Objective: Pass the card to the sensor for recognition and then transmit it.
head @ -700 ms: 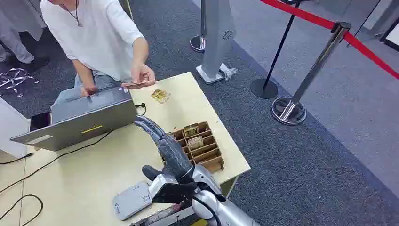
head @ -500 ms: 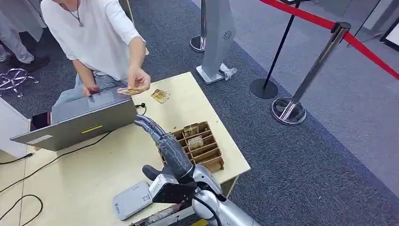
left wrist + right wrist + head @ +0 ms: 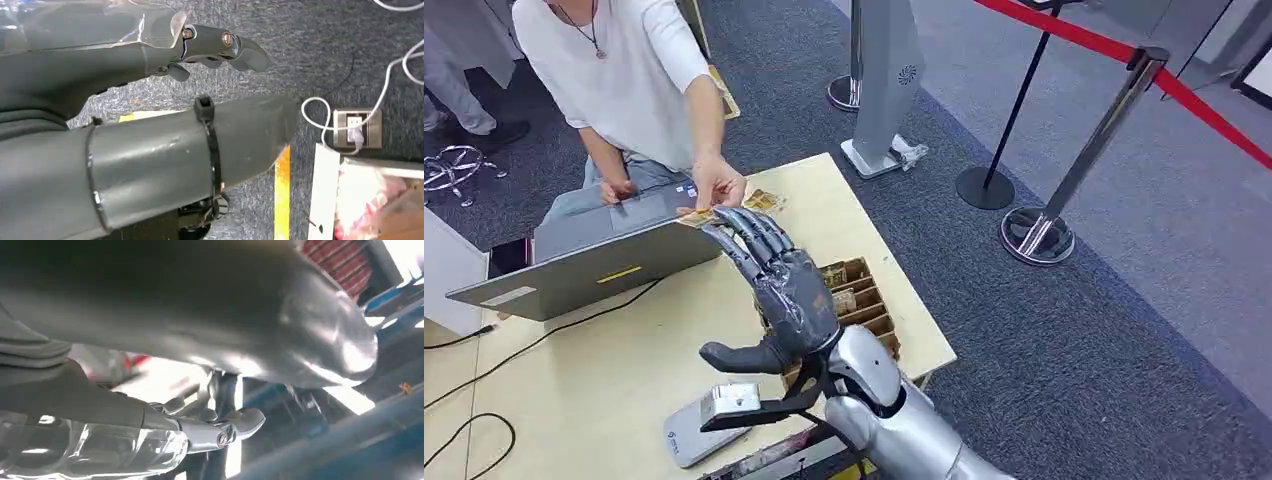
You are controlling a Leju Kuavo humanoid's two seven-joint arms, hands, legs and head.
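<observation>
My right hand [image 3: 779,290] is raised above the table with its fingers spread wide and nothing in it; up close the right hand [image 3: 200,435] is blurred. Just beyond its fingertips a person's hand [image 3: 717,185] holds a gold card [image 3: 694,216] low by the laptop's far corner. A small pile of cards [image 3: 764,200] lies on the table next to it. The wooden card box [image 3: 864,300] with upright cards sits partly hidden behind my hand. The grey card sensor [image 3: 682,440] lies at the table's near edge. My left hand [image 3: 150,150] hangs over the floor, empty, fingers apart.
A grey laptop [image 3: 594,250] stands open on the pale wooden table [image 3: 574,370], with black cables trailing left. The person in white sits at the far edge. Chrome stanchions [image 3: 1039,235] with a red rope [image 3: 1214,115] and a grey pillar [image 3: 884,80] stand on the carpet to the right.
My right hand has lifted from over the card box and spread its fingers toward the person. The person's hand has reached the card out toward my right hand.
</observation>
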